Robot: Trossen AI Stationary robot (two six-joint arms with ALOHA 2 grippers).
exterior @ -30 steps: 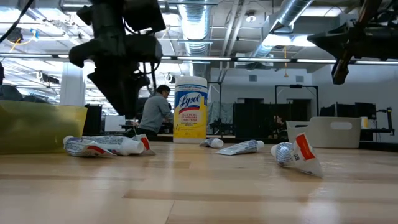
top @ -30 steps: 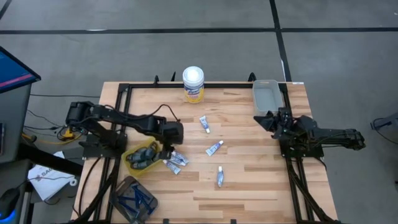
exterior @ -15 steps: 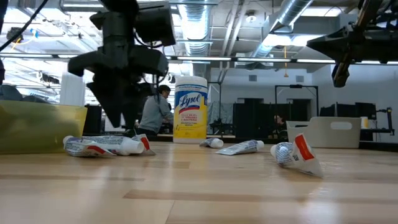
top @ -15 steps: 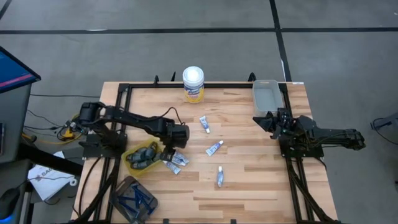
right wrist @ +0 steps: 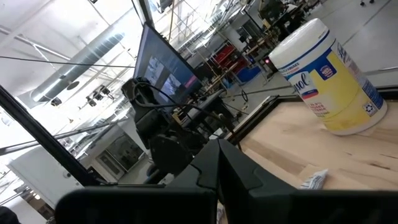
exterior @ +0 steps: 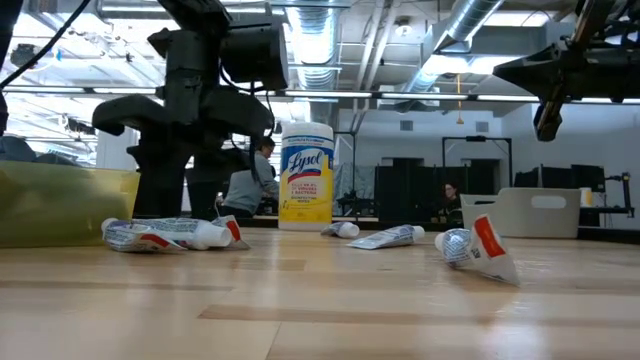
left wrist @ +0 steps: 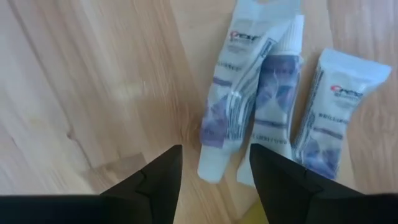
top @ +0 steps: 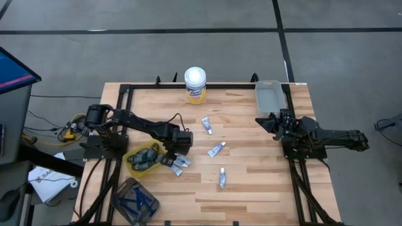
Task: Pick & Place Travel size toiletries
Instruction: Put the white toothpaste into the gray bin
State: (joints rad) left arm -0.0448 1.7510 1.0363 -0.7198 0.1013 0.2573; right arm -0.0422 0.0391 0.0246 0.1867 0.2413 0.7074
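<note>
White tubes now lie just under the left gripper, which has dropped with jaws parted for a pick; the right gripper waits shut.

white tubes with blue print, yellow-labelled canister, yellow bin

Small white toothpaste tubes lie flat, scattered across the table.
</note>
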